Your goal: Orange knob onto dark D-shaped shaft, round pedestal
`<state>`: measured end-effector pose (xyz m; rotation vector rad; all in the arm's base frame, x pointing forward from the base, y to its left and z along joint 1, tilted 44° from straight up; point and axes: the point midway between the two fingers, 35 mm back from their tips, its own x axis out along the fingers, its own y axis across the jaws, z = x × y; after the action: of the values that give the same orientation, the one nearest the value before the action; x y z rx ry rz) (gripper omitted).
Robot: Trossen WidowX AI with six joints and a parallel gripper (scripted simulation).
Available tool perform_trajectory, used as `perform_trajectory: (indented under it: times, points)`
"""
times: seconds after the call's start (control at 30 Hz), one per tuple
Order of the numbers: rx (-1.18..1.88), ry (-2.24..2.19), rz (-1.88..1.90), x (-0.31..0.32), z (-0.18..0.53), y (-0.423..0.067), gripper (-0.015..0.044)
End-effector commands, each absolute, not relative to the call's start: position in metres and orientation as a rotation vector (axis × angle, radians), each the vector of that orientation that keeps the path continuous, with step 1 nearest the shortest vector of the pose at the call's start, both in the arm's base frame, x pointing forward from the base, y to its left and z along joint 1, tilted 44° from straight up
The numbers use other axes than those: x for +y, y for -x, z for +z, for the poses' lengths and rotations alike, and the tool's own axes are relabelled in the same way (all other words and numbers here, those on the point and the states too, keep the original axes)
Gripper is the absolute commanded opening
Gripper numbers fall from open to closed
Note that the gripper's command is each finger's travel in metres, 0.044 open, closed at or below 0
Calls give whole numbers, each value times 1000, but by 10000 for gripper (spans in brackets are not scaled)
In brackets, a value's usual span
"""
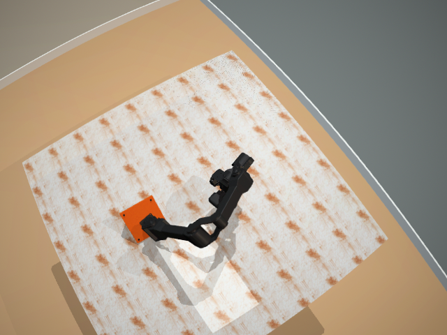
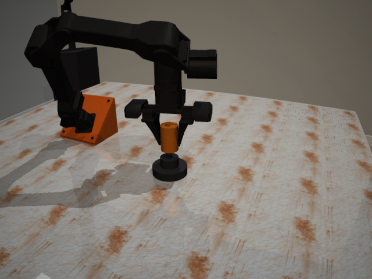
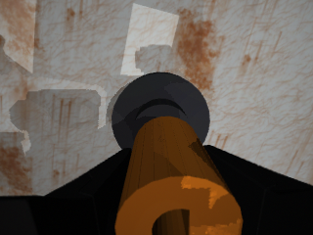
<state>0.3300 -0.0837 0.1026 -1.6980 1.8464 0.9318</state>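
Matte black jointed arm [image 2: 120, 32], boxy links, orange wedge base [image 2: 104, 118], dark screws

In the top view the arm [image 1: 223, 202] hid the knob and pedestal. In the wrist view the knob [image 3: 168, 162] covered the shaft; its lower end was cut off by the edge. We couldn't see the shaft's [image 2: 169, 156] flat.

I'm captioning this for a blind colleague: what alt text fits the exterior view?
A black robot arm's pincer grips an upright orange knob directly above a dark shaft on a round black pedestal; a short stretch of shaft shows below the knob. The arm is mounted on an orange wedge base on a rust-speckled white table.
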Motion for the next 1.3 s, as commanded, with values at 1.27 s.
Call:
perform_trajectory:
  times: [1.27]
  points:
    - [1830, 1739, 997, -86, 100, -329, 0]
